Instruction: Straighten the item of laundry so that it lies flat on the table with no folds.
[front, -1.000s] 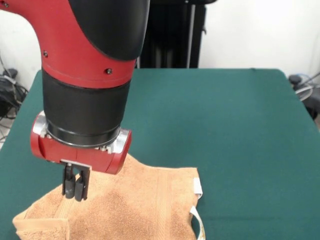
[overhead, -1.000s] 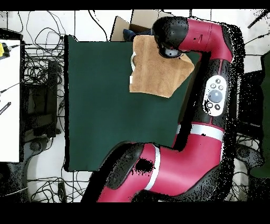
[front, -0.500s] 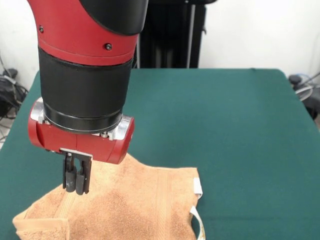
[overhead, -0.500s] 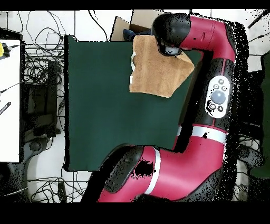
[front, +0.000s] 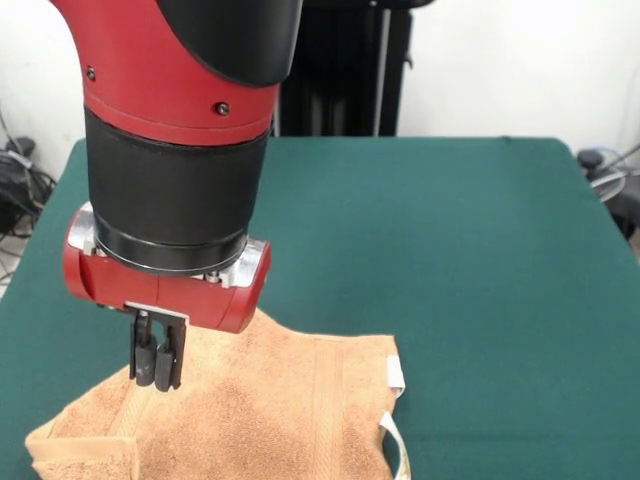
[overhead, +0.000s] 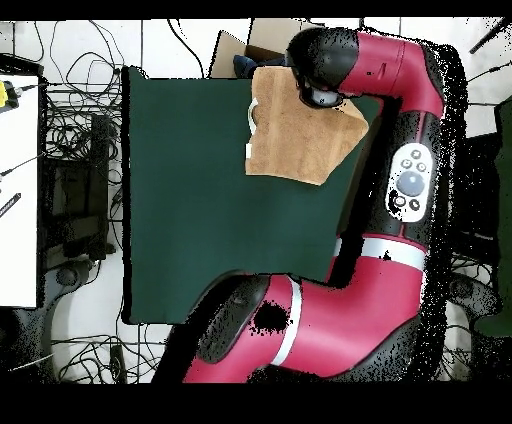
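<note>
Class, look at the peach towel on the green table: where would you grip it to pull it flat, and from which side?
Probably the towel's folded-over corner at the front view's lower left, pinched from above: that doubled layer stands thicker than the flat cloth. The gripper is well higher than it.

I am seeing nothing I can read anywhere. The white tags (front: 396, 375) on the edge of the towel (front: 250, 420) are showing no lettering I can make out. The round buttons of the control pad (overhead: 408, 184) on my arm (overhead: 400, 150) are showing marks too small to tell. No brand or number is showing on my red casing.
</note>
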